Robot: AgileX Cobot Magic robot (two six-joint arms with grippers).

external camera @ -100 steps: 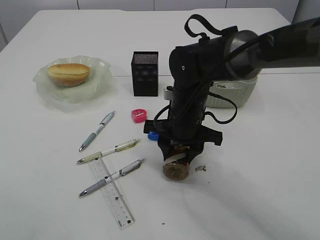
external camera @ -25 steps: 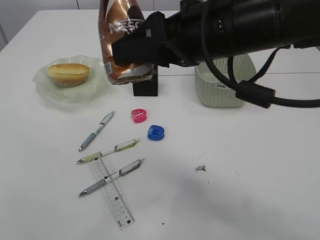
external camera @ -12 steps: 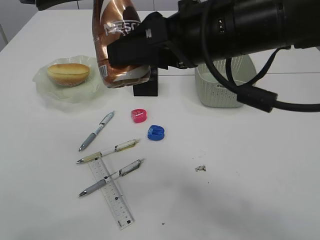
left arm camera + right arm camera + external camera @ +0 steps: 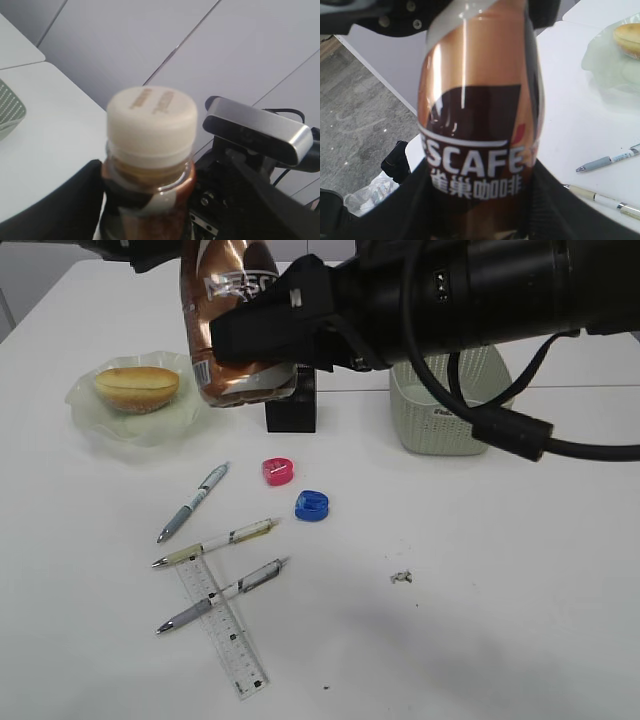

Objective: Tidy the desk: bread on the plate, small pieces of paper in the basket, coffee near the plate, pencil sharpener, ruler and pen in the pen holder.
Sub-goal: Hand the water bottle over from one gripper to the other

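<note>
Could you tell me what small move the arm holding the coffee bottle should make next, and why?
Probably hold it steady for the left gripper: the right gripper holds the coffee bottle in the air near the plate, and the left gripper is at the bottle's neck.

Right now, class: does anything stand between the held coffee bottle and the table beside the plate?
Nothing visible does. The right gripper holds the coffee bottle in the air near the plate; the table beside it looks bare as far as the black pen holder.

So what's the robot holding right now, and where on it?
The right end effector grips the coffee bottle around its lower body, in the air. The left end effector is at the bottle's neck; grip unclear.
</note>
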